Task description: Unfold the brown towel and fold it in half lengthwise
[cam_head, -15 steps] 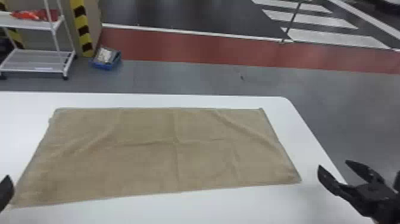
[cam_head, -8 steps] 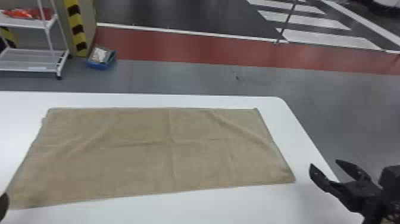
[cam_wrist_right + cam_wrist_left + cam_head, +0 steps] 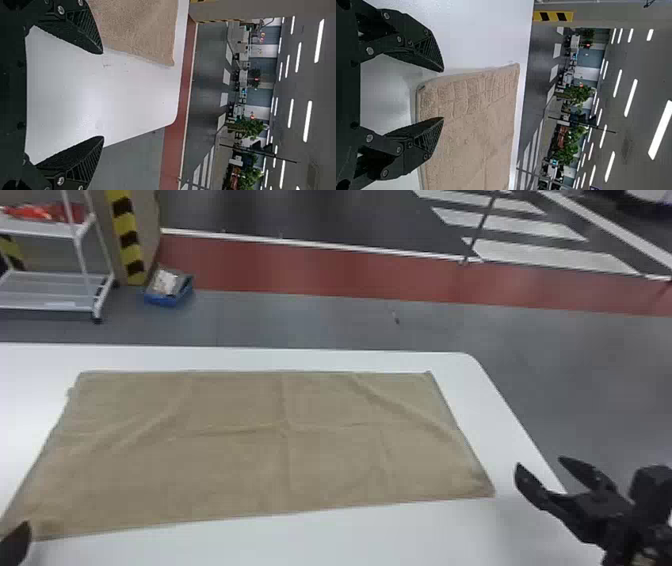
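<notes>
Mostly flat, brown towel point(image 3: 325, 465) on white table point(image 3: 350, 537), between left gripper point(image 3: 15, 544) and right gripper point(image 3: 539, 461), both spread.

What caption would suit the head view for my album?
Brown towel spread flat on a white table, a black right tool open beside it.

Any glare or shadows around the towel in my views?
Head view: bright sheen on the table left of the towel; left wrist view: soft shadow beside the towel's edge, ceiling lights glaring; right wrist view: ceiling lights glaring too.
</notes>
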`<state>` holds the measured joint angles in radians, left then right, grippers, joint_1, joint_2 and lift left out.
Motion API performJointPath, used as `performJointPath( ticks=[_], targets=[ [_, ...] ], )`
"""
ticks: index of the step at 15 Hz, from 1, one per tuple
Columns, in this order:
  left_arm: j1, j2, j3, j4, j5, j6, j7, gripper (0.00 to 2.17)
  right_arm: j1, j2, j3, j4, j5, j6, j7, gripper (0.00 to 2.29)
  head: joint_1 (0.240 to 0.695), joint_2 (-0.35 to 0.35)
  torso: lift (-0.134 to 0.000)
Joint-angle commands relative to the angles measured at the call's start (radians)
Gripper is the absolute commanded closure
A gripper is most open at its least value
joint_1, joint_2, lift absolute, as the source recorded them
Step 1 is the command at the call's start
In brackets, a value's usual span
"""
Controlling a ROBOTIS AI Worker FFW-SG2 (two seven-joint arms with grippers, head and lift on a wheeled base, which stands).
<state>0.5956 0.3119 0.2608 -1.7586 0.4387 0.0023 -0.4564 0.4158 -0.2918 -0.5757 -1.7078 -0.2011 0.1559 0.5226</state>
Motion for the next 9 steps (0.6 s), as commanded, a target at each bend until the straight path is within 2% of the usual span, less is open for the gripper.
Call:
performJointPath(
  ticks=[1, 2, 9],
  targets=[
    [-0.003, 0.003, 0.005, 0.005, -0.006, 0.0, -0.002, 0.54, 0.001, 0.002, -0.003, -0.001, -0.001, 0.0, 0.001, 0.13, 0.695, -0.24, -0.125],
    [-0.003, 0.004, 0.008, 0.004, -0.006, 0.009, -0.002, 0.7, 0.003, 0.002, -0.004, -0.001, -0.001, 0.003, 0.001, 0.13, 0.695, -0.24, -0.125],
    [0.015, 0.006, 0.023, -0.01, -0.02, 0.028, -0.018, 0.72, 0.009, 0.014, -0.006, -0.012, -0.003, 0.0, 0.001, 0.13, 0.695, -0.232, -0.125]
  ],
)
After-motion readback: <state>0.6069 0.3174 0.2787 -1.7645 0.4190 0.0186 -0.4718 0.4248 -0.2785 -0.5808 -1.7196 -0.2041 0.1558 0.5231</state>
